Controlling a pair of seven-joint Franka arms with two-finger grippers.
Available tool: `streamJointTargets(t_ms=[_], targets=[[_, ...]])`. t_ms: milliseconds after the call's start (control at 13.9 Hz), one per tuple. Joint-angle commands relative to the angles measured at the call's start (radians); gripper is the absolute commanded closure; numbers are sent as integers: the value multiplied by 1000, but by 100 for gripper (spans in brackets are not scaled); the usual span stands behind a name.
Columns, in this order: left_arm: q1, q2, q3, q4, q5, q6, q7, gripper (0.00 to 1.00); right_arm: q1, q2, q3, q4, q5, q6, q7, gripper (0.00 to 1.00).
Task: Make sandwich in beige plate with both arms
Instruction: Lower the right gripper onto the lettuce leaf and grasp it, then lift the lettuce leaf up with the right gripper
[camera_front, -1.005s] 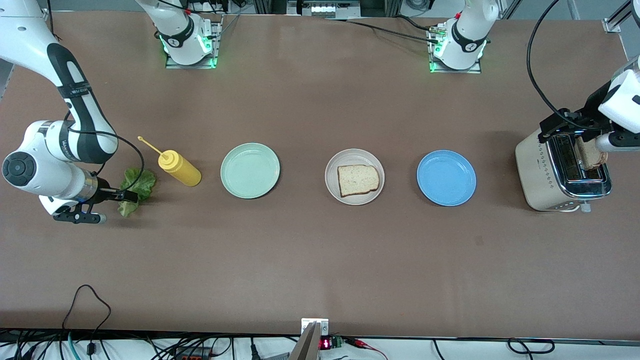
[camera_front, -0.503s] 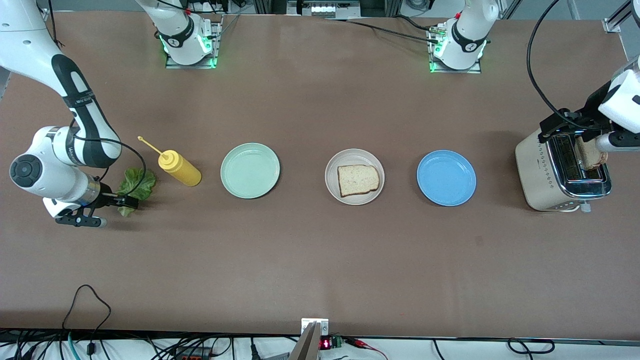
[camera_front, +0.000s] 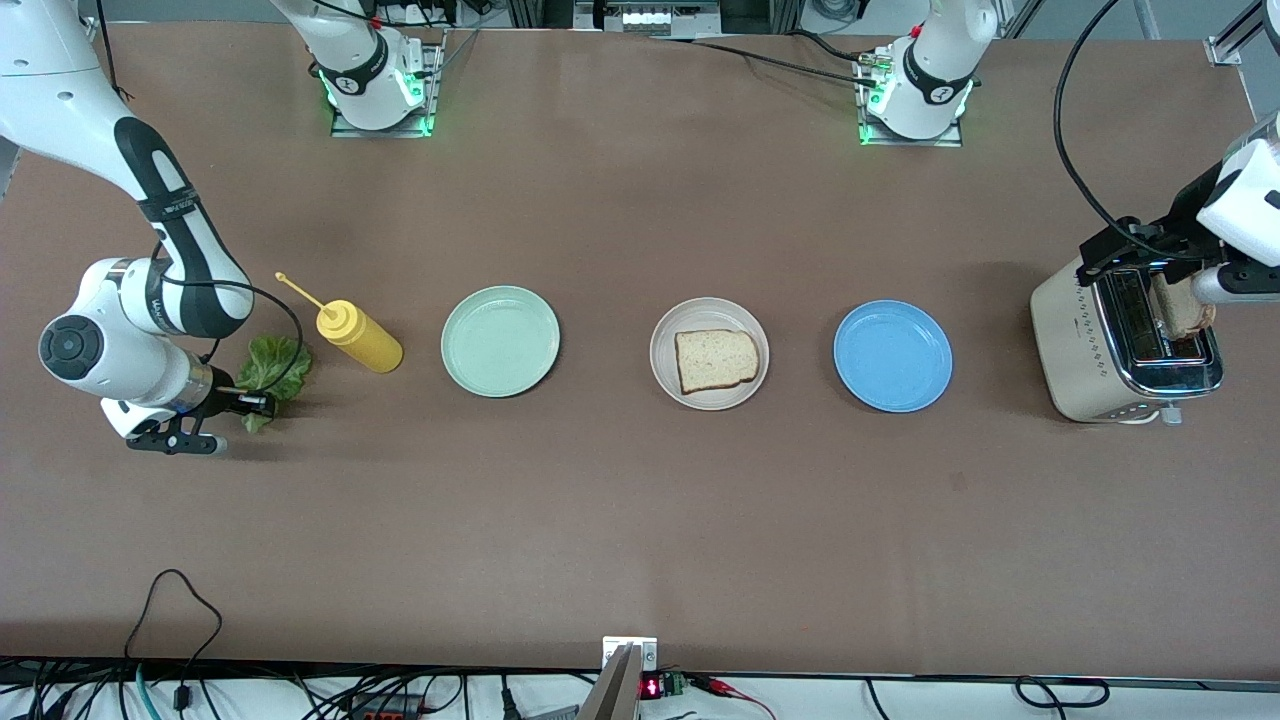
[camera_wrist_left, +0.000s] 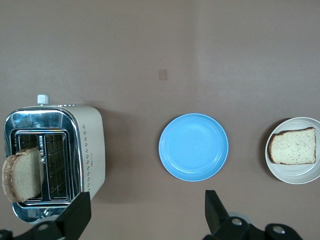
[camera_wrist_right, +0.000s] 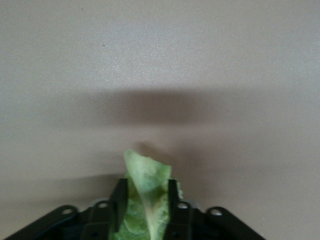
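Front view first: beige plate (camera_front: 664, 372) at mid-table between mint-green plate (camera_front: 500, 341) and blue plate (camera_front: 893, 356), carrying one bread slice (camera_front: 716, 360) flat on its floor. Lettuce leaf (camera_front: 272, 365) down at the right arm's end of the table, just beside the yellow squeeze bottle (camera_front: 360, 338). Right gripper (camera_front: 240, 404) low at the leaf's edge. Second bread slice (camera_front: 1183, 312) upright in the toaster (camera_front: 1090, 350) at the left arm's end; left gripper over the toaster, fingers not made out from here.

Left wrist view: left gripper (camera_wrist_left: 145, 212) spread wide, holding nothing, hanging over the table beside the toaster, with the slice standing out of a slot. Probably light, dry and crumbly, with a stiffer crust; best taken by the exposed top edge, flat faces between the pads, squeezed gently.

Right wrist view: black fingers (camera_wrist_right: 120, 200) drawn in on both sides of the lettuce leaf, pale rib and ruffled green pinched between them, tip poking out ahead. Likely almost weightless, limp, easily torn or bruised, perhaps slick; hold near the firmer rib looks safest, as taken here. The leaf is not off the table yet.
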Motion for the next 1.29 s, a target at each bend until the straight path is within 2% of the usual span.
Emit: streamJointTargets(t_ms=[0, 72, 503, 862, 1221], targets=[[8, -19, -3, -12, -1, -7, 15, 0, 5, -3, -4, -3, -37, 10, 3, 92], [8, -19, -3, -13, -1, -7, 15, 0, 5, -3, -6, -3, -40, 10, 2, 99], [8, -19, -3, -10, -1, -20, 15, 0, -1, -43, -4, -4, -43, -11, -67, 100], [8, -17, -3, -4, -1, -38, 14, 0, -6, -178, 0, -9, -23, -218, -136, 100], [4, -17, -3, 2, 1, -35, 14, 0, -7, -334, 3, 15, 136, -475, -215, 100]])
